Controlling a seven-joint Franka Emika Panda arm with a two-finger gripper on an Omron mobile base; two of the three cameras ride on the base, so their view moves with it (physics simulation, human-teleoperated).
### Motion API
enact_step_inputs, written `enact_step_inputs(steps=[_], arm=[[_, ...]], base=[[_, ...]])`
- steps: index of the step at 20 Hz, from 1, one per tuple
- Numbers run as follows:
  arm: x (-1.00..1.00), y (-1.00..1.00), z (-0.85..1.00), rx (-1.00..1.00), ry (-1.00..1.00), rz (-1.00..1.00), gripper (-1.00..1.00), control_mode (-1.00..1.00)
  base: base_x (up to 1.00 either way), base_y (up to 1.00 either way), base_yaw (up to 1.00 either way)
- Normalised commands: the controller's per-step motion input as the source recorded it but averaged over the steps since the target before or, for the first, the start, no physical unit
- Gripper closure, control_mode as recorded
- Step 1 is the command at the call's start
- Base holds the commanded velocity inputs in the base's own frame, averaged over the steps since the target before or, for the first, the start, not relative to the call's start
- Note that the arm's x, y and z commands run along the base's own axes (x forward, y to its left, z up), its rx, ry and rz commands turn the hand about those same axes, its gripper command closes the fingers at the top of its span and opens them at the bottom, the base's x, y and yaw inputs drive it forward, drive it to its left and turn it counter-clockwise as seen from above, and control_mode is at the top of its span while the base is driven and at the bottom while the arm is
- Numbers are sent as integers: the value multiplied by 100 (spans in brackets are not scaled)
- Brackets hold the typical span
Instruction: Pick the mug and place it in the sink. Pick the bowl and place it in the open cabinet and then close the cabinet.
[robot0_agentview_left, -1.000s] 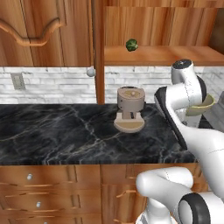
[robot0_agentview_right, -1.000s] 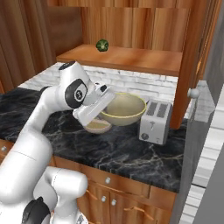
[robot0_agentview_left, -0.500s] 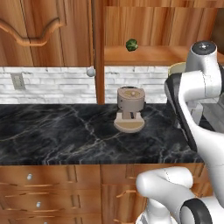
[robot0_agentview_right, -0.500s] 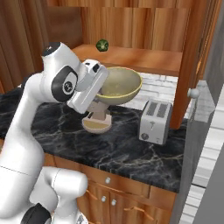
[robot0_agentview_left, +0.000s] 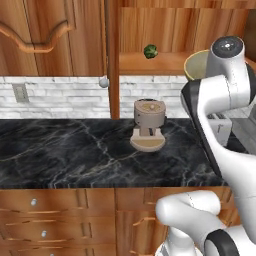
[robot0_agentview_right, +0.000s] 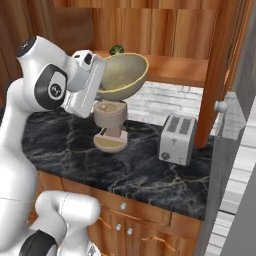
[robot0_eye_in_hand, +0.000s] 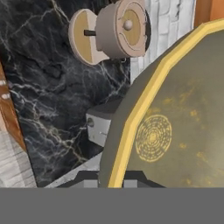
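With the gripper (robot0_agentview_right: 101, 89) pinching its rim, the bowl (robot0_agentview_right: 121, 75) at upper centre needed levelling before reaching the cabinet (robot0_agentview_right: 175, 67) shelf.

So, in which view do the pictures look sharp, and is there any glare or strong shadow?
Right base view: sharp, soft even light, no glare on the bowl. Left base view: equally flat light; the counter shows marble veins, no bright reflection. Hand view: the bowl sits very close, its pattern slightly soft; the toaster is partly hidden.

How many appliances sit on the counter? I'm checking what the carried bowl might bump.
2: a beige coffee grinder mid-counter, below the raised bowl, and a silver toaster to its right near the open cabinet door. Others may be hidden.
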Motion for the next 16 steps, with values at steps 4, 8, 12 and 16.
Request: enact_step_inputs(steps=[4,8,12,16], arm=[[51,0,5,-8,-1,10,100,-100],[66,0,0,-2,0,0,100,-100],[35,-7,0,0,0,0,100,-100],[47,-2,2,0,3,0,100,-100]], base=[[0,0,0],[0,0,0],[0,0,0],[0,0,0]])
